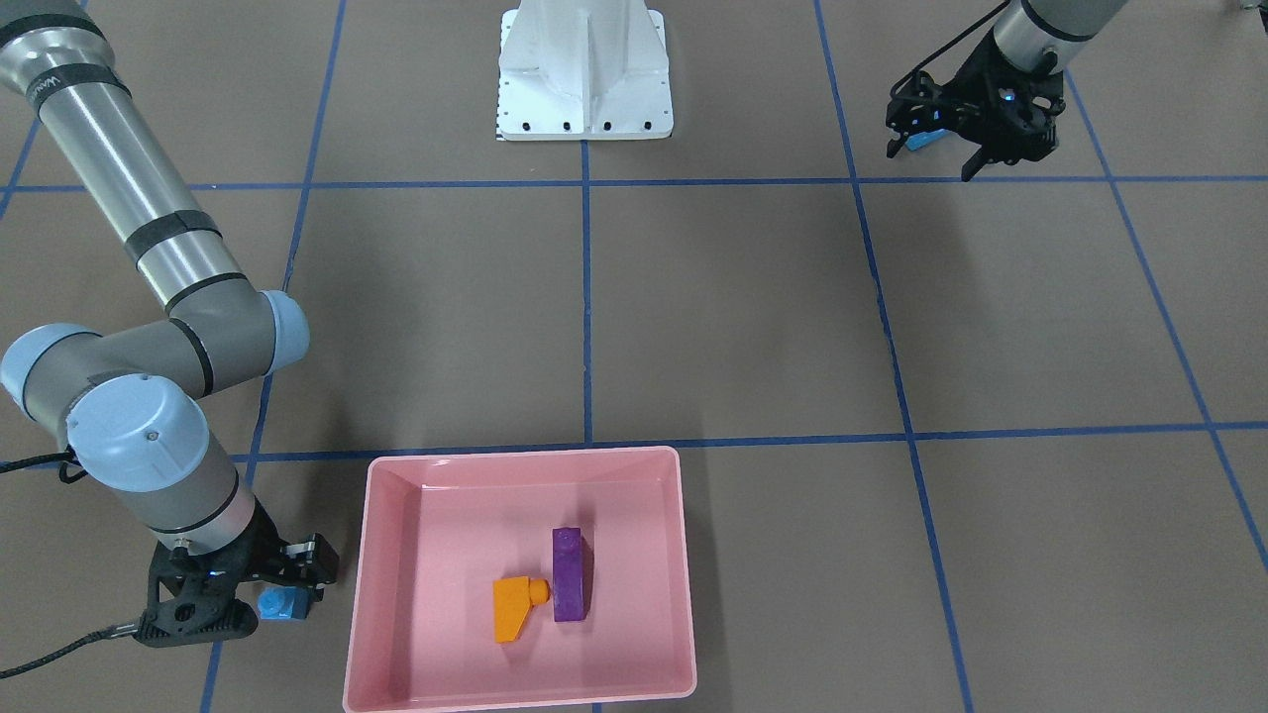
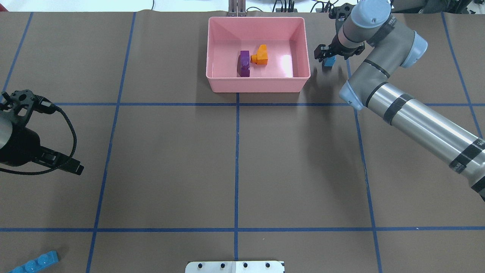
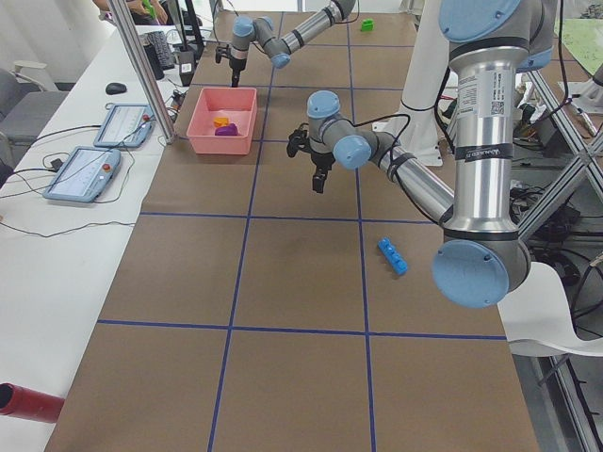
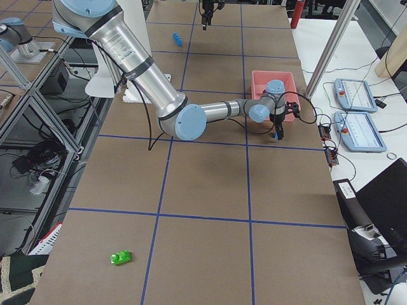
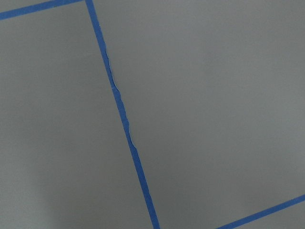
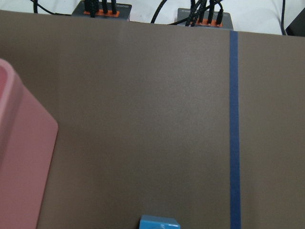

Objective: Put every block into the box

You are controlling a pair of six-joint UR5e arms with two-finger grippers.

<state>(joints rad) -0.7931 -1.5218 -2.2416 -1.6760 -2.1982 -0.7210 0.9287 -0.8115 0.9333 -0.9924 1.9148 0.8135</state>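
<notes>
**Small blue brick beside the box, two bricks inside**

We see the right gripper [image 1: 287, 592] open around the small blue single-stud brick [image 1: 278, 605], which sits between its fingers. It stands on the table just beside the pink box [image 1: 515, 458], outside the short wall on the robot's right. In the right wrist view the top of the brick shows at the bottom edge, with a rounded box corner off to the left.

Inside the box lie the long purple brick [image 1: 568, 574] and the orange sloped brick [image 1: 513, 609], side by side and touching (the orange one's stud points at the purple one).

The left gripper [image 1: 966, 149] hovers over bare table [image 1: 743, 317], well apart from the box. Its jaws are wide open, and its wrist camera shows only brown surface and blue tape lines. The long blue four-stud brick [image 2: 36, 262] lies flat on the table near the robot's left side. The green brick [image 4: 120, 257] lies far out toward the table's right end.
</notes>
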